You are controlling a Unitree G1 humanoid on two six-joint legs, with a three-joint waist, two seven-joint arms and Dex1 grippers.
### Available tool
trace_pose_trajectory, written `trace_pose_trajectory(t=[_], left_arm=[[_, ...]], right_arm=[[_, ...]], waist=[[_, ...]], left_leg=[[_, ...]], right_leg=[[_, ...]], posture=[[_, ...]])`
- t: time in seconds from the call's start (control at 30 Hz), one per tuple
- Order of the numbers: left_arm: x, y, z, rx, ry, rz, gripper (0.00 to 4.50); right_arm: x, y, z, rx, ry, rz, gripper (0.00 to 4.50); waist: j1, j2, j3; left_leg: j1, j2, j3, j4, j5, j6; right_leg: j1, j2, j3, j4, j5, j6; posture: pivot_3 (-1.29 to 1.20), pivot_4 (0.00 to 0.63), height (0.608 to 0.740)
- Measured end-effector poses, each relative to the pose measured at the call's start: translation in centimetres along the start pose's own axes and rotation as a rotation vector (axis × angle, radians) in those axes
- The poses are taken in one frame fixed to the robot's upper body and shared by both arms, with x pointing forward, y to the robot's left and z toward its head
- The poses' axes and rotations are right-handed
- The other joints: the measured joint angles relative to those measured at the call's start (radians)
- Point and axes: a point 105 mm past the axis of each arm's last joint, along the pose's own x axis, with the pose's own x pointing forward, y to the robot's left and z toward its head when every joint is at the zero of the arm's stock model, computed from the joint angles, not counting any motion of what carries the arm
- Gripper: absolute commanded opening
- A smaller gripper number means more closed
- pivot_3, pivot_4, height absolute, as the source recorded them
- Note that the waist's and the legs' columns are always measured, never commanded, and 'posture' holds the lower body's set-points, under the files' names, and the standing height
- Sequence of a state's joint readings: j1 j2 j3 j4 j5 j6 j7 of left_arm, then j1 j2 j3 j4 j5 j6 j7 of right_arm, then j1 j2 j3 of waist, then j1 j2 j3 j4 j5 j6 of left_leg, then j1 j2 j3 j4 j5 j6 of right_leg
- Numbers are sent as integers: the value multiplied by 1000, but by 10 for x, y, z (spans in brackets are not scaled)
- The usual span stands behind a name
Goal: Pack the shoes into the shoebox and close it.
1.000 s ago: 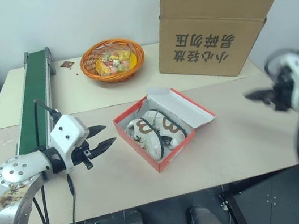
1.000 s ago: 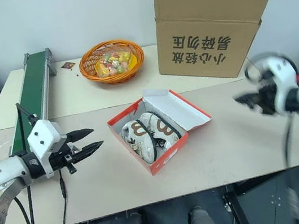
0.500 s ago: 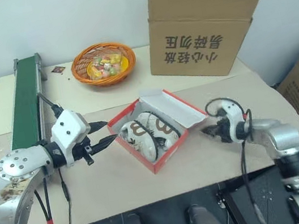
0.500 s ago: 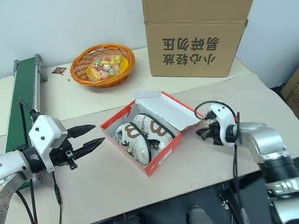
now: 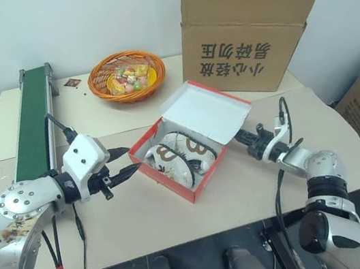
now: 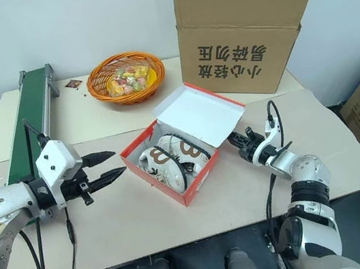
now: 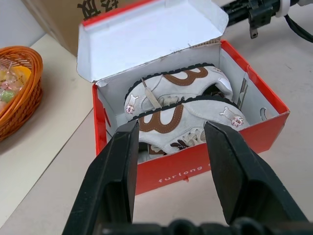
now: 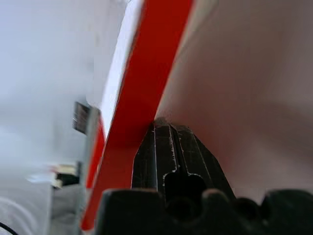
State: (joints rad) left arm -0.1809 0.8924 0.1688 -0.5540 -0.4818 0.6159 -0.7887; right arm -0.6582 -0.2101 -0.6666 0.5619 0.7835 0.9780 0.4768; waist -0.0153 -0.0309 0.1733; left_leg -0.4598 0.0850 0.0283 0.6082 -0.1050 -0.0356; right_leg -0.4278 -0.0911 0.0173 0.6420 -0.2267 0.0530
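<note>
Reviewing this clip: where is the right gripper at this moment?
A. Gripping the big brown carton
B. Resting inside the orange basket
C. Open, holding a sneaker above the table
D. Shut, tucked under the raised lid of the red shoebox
D: the right gripper, its fingers pressed together, sits against the underside of the lid of the shoebox, which is lifted off the table; both shoes already lie inside.

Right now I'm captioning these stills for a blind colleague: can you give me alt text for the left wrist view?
An open red shoebox holds a pair of shoes lying side by side, its white-lined lid raised behind them. The left hand's two black fingers stand apart in front of the box, and an orange basket sits off to one side.
</note>
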Motion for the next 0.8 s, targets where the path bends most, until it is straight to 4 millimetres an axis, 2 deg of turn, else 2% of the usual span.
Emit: trace_pose_trajectory(t=[0.07, 0.13, 0.17, 0.27, 0.37, 0.43, 0.5, 0.57, 0.63, 0.67, 0.73, 0.8], left_arm=[[0, 1, 0, 5, 3, 3, 2240], [1, 0, 0, 6, 4, 0, 2240], [2, -1, 0, 6, 3, -4, 2240], [2, -1, 0, 5, 2, -5, 2240], [2, -1, 0, 5, 3, -6, 2240], [2, -1, 0, 5, 3, -7, 2240], [2, -2, -1, 3, 4, -8, 2240], [2, -2, -1, 2, 6, -8, 2240], [1, -3, -1, 3, 7, -8, 2240], [1, -3, -1, 2, 7, -8, 2240], [1, -3, -2, 1, 9, -7, 2240], [1, -5, -1, 3, 9, -9, 2240]], right_arm=[[5, 10, -4, 52, -29, 79, 32], [8, 29, -8, 45, -46, 189, 32], [8, 46, -9, 5, -53, 269, 32], [-8, 94, -20, -226, -12, 493, 32], [-32, 130, -64, -523, 239, 692, 32], [-41, 133, -90, -713, 448, 721, 32], [-45, 116, -107, -914, 653, 666, 32], [-36, 96, -112, -1123, 780, 568, 32], [-13, 84, -102, -1321, 791, 450, 32], [-3, 85, -97, -1374, 767, 417, 32], [23, 99, -86, -1459, 658, 374, 32], [39, 114, -82, -1474, 580, 370, 32]], waist=[[-1, 0, 0], [-3, 1, 1], [-2, 2, 1], [3, 2, 1], [3, 2, 1], [3, 2, 1], [1, 1, 0], [-1, 1, 0], [-4, 1, 0], [-4, 1, 0], [-2, 1, 0], [1, 1, 0]], left_leg=[[0, 0, 0, 0, 0, 0], [0, 0, 0, 0, 0, 0], [0, 0, 0, 0, 0, 0], [0, 0, 0, -1, 0, 0], [0, 0, 0, -1, -5, -8], [0, 0, 1, 0, -6, -9], [2, 1, 1, 0, -7, -10], [2, 1, 2, 0, -7, -10], [-1, 1, 3, -1, -7, -10], [-2, 1, 3, -1, -7, -10], [-4, 1, 2, -1, -5, -8], [-5, 1, 2, -1, -2, -3]], right_leg=[[0, 0, 0, 0, 0, 0], [0, 0, 0, 0, 0, 0], [-1, 0, 0, 0, 0, 0], [-1, 0, 0, 0, -1, 0], [-1, -1, 0, 0, -1, 0], [-2, -2, -1, 0, -1, -1], [-1, -2, -1, -1, 0, -2], [-5, -3, -1, -1, 0, -2], [-7, -3, -1, 0, 0, -3], [-9, -3, -1, 0, 1, -3], [-10, -1, -1, 2, 0, -3], [-10, -1, -1, 4, 2, 0]], posture=[[0, 150, 709], [0, 150, 709], [0, 150, 709], [0, 150, 709], [0, 150, 709], [0, 150, 709], [0, 150, 709], [0, 150, 709], [0, 150, 709], [0, 150, 709], [0, 150, 709], [0, 150, 709]])
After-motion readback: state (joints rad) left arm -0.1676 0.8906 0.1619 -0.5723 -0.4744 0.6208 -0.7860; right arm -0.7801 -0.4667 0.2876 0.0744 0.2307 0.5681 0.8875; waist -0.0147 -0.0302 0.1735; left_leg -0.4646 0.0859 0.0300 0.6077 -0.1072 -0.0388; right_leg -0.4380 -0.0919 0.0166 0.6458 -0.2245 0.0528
